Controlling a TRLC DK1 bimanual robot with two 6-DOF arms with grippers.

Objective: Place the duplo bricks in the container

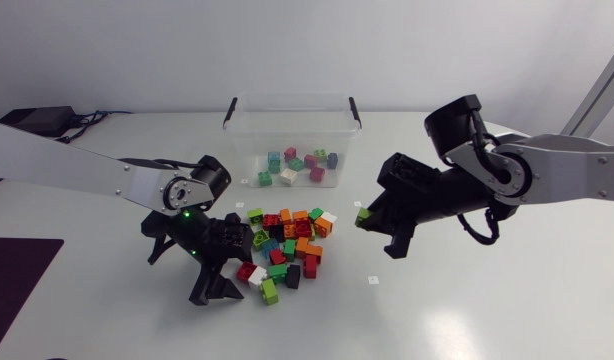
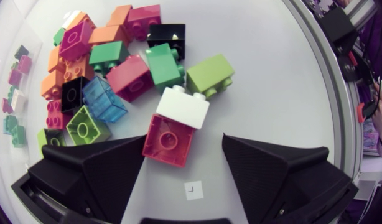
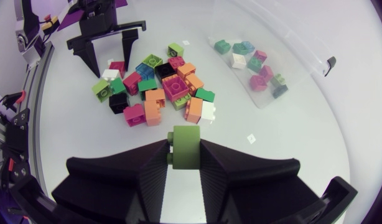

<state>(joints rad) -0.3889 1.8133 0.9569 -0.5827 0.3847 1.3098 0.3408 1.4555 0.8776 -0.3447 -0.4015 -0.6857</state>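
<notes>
A pile of coloured duplo bricks (image 1: 287,245) lies mid-table in front of the clear plastic container (image 1: 237,130), which holds several bricks (image 1: 297,165). My left gripper (image 1: 230,262) is low at the pile's left edge. In the left wrist view it (image 2: 186,142) stands open around a pink-red brick (image 2: 166,140); the brick lies against one finger and apart from the other. A white brick (image 2: 183,107) and a light green one (image 2: 209,74) lie just ahead. My right gripper (image 1: 367,218), right of the pile, is shut on a green brick (image 3: 185,140).
A dark mat (image 1: 17,270) lies at the table's front left. A black box with cables (image 1: 37,118) sits at the back left. Small white markers (image 1: 373,280) dot the tabletop. The container (image 3: 290,68) lies ahead and to one side of the right gripper.
</notes>
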